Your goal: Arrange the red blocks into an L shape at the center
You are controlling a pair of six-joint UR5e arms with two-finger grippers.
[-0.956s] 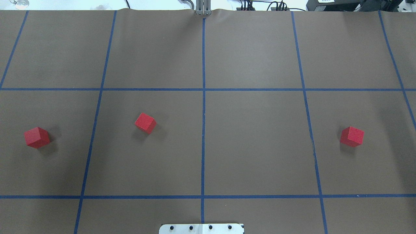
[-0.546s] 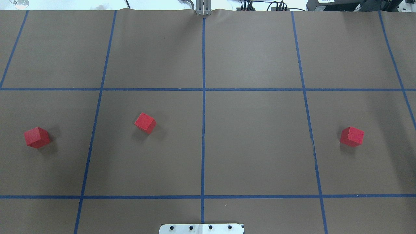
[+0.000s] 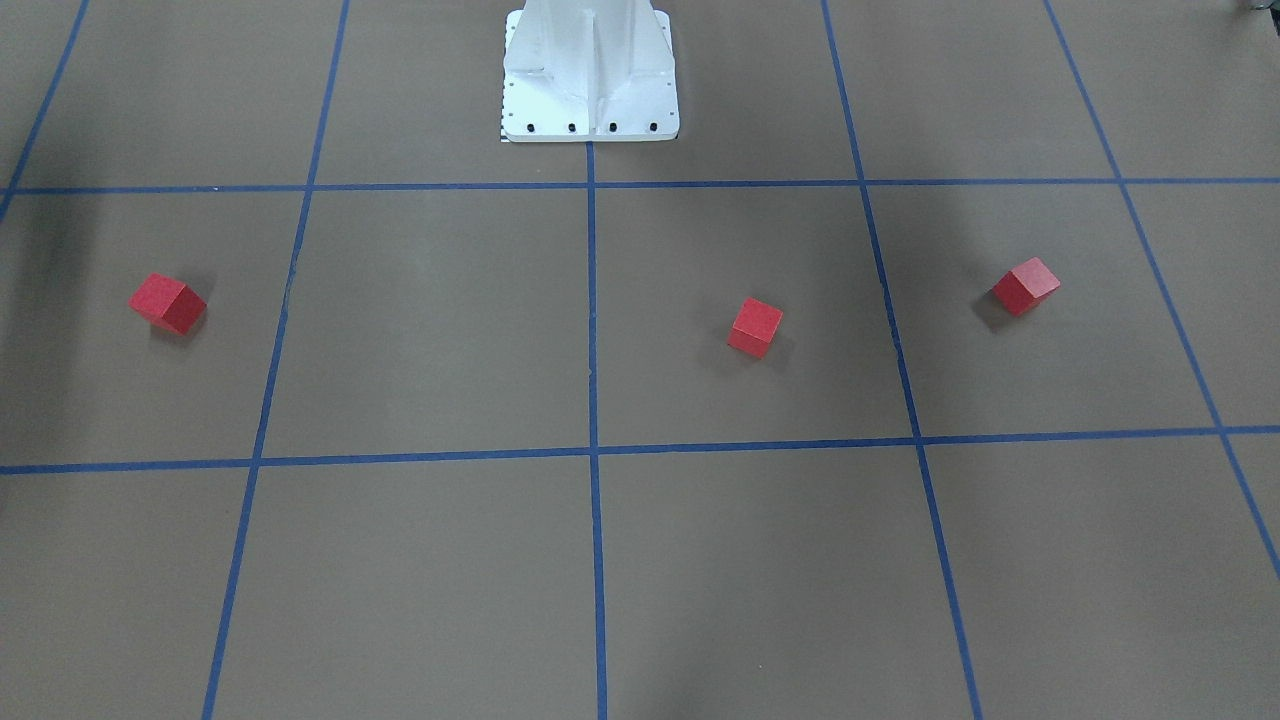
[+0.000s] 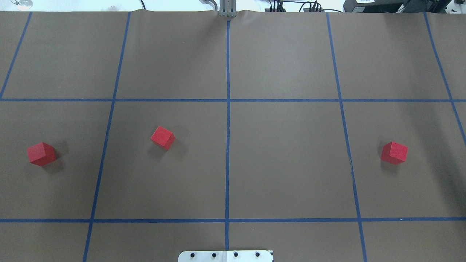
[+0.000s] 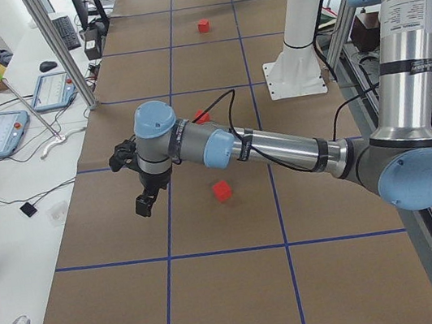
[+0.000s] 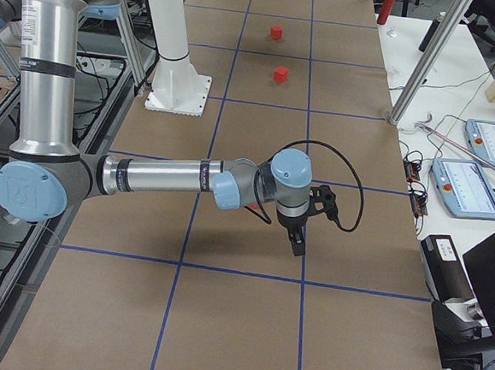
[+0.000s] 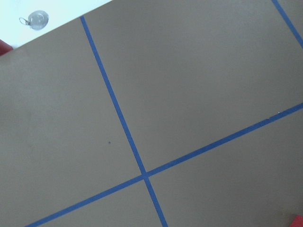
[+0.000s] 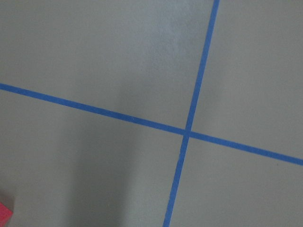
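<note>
Red blocks (image 4: 162,137) sit in a loose row across the table (image 4: 284,54), well apart, all off the centre line (image 4: 228,160). Left block (image 4: 41,154) lies in the far left square, and the left gripper (image 5: 144,205) hangs near it, over a blue line (image 5: 168,235). Middle block lies just left of the centre line. Right block (image 4: 394,153) lies in the far right square, and the right gripper (image 6: 298,245) hangs over the table at that end. Both grippers are open.
</note>
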